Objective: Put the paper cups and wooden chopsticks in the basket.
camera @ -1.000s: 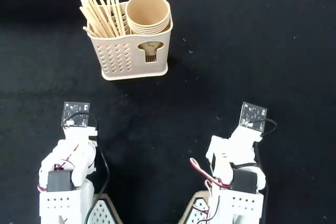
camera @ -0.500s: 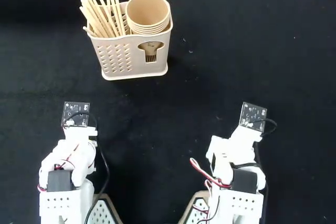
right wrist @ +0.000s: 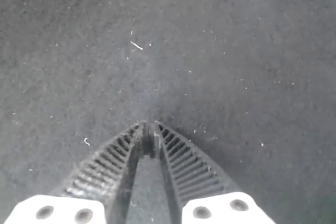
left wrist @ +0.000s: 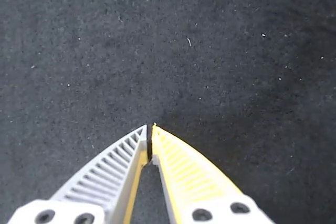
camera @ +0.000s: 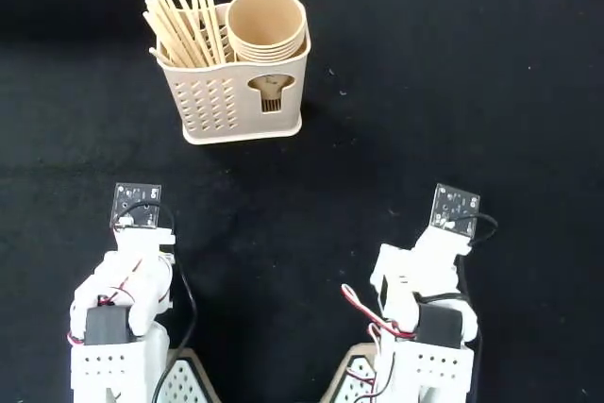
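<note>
You have black cloth (camera: pixel 453 92) around the beige perforated plastic basket (camera: pixel 236 106). In it, the pale wooden chopsticks (camera: pixel 184 25) stand on end, fanned, beside the stacked tan paper cups (camera: pixel 267 21). Your left gripper (left wrist: pixel 150 128) and right gripper (right wrist: pixel 148 125) are pinched closed.

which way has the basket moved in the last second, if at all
No, the basket sits at the same spot relative to the table and its far edge.
</note>
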